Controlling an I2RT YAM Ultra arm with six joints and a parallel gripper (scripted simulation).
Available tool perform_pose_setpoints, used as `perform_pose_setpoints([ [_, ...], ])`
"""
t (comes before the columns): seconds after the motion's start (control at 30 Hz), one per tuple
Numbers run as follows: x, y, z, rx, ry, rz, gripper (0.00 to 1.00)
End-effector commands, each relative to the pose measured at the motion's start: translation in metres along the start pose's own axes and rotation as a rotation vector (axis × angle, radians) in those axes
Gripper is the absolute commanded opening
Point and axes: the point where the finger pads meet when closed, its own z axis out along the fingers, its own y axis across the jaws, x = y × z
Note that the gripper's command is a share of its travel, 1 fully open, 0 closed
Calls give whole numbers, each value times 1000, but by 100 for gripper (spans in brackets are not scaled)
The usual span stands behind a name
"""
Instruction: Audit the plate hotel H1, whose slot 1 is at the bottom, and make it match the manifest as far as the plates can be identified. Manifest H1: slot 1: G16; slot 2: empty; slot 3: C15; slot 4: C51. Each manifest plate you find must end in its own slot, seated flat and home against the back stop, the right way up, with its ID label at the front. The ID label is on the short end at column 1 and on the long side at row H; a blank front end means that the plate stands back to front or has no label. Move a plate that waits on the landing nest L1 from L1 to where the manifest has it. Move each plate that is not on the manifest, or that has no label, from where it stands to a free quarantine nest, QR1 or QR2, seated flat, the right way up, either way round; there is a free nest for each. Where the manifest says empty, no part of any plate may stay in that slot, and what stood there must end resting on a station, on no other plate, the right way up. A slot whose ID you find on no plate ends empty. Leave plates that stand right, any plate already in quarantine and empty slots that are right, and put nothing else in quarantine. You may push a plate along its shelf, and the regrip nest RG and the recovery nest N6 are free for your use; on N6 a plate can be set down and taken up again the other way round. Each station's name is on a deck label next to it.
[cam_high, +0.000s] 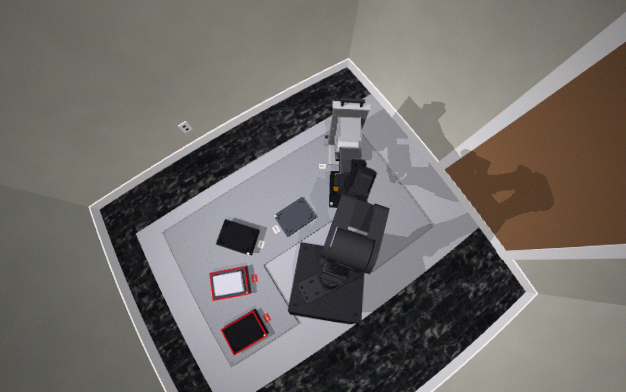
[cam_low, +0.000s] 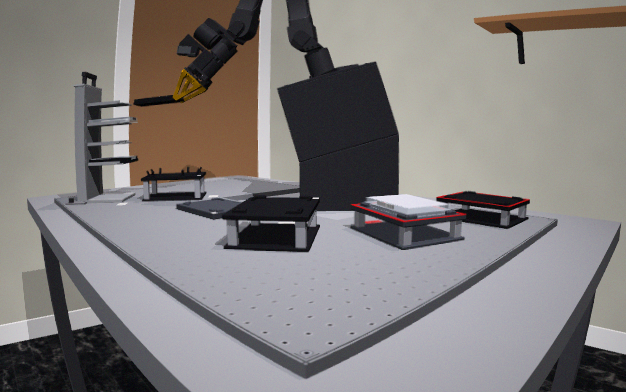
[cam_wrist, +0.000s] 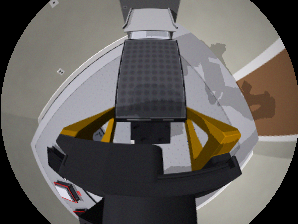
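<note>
The plate hotel (cam_low: 92, 147) stands at the far left of the deck; it also shows in the overhead view (cam_high: 347, 127) and the wrist view (cam_wrist: 149, 6). My gripper (cam_low: 187, 87) is shut on a dark plate (cam_low: 152, 100) and holds it level in the air, just in front of the top shelf (cam_low: 107, 104) and clear of it. In the wrist view the dark plate (cam_wrist: 148, 79) reaches from my fingers toward the hotel. A dark plate (cam_low: 114, 160) lies in the bottom slot. A pale plate seems to lie on the second shelf from the top (cam_low: 112, 120). No ID labels are readable.
A low nest with pins (cam_low: 172, 182) stands beside the hotel. A flat grey pad (cam_low: 207, 206) and a black nest (cam_low: 272, 220) are mid-deck. One red-rimmed nest holds a white plate (cam_low: 407, 207); the other red-rimmed nest (cam_low: 482, 202) is bare. The arm's base (cam_low: 345, 140) stands behind.
</note>
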Motion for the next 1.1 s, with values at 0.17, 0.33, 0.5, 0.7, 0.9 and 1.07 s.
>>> perform_pose_setpoints([
  [0.17, -1, 0, -7, -2, -33, -9, 86],
  [0.33, 2, 0, -9, -2, -33, -9, 86],
  [0.5, 8, 0, -12, -2, -33, -9, 86],
  [0.7, 15, -1, -15, -2, -32, -9, 86],
  [0.9, 20, -1, -18, -2, -32, -10, 86],
  [1.07, 23, -1, -17, -2, -32, -10, 86],
])
